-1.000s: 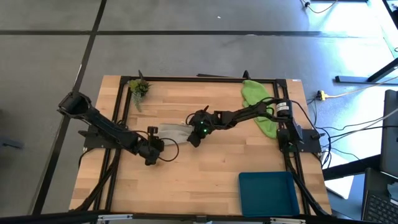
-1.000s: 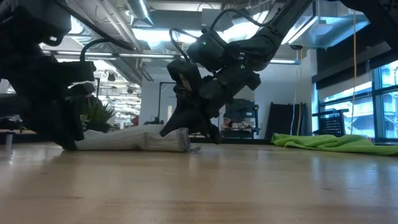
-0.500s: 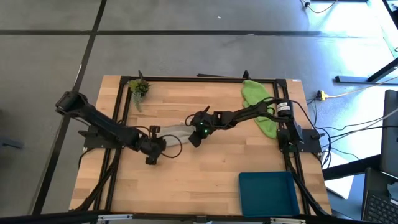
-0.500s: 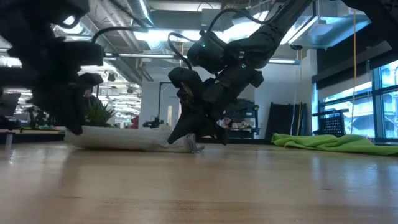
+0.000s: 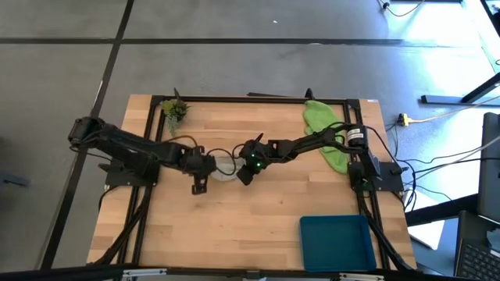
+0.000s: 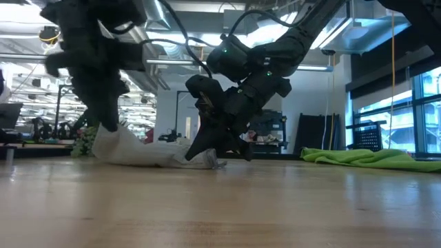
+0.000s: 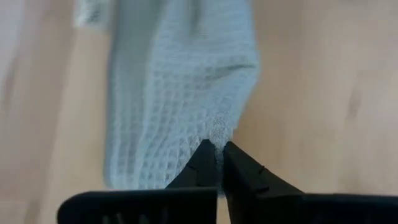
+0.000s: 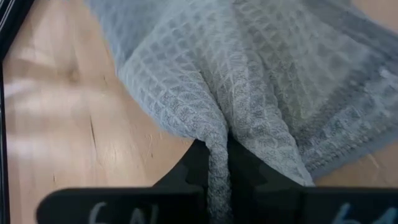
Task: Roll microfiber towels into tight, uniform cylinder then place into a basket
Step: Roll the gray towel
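The pale grey-white towel [image 5: 224, 168] lies bunched at the table's middle between my two grippers. My left gripper [image 5: 205, 164] is shut on the towel's left end, which is raised above the wood [image 6: 110, 134]. My right gripper [image 5: 242, 173] is shut on its right end, low by the table [image 6: 204, 150]. The towel's middle [image 6: 148, 157] sags onto the wood. The lime green towel [image 5: 328, 134] lies crumpled at the far right. The teal basket [image 5: 334, 240] stands at the near right. My left gripper pinches the towel's edge [image 7: 214, 129] between its two fingertips, coming steeply from above. That end is lifted off the table and the cloth slopes down from it toward the right. My right gripper pinches a bunched fold of the towel's right end [image 8: 219, 134] between its two fingers, several layers by the look of it. It slants down from the table's right. That end [image 6: 210, 160] rests on the wood.
A small green plant sprig [image 5: 175, 110] lies at the far left corner. A black frame [image 5: 234, 99] runs round the tabletop. Bare wood [image 5: 234, 226] stretches along the near side, left of the basket.
My left gripper has risen and gone toward the far edge and the right gripper, carrying the towel's left end up off the table. The towel, which lay long and flat, is now shorter and slopes up at its left. Its right end has stayed in place.
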